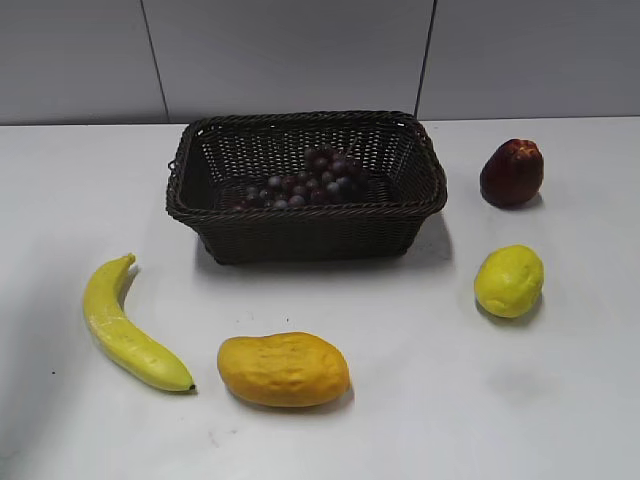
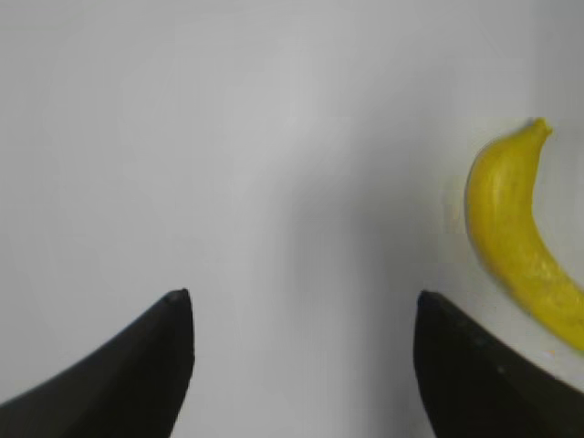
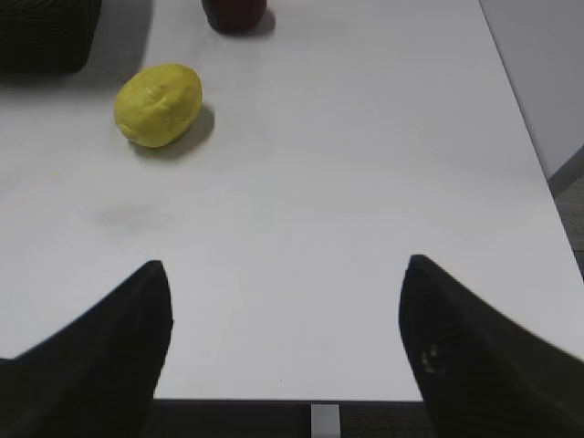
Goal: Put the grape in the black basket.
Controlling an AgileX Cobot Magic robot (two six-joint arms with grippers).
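The grape, a dark purple-red bunch, lies inside the black basket, a dark woven wicker basket at the back middle of the table. A corner of the basket shows at the top left of the right wrist view. My left gripper is open and empty over bare white table, left of the banana. My right gripper is open and empty above the table's front edge. Neither gripper shows in the exterior view.
A yellow banana lies front left. An orange-yellow mango lies front middle. A lemon and a dark red apple-like fruit sit right of the basket. The table's right edge is close.
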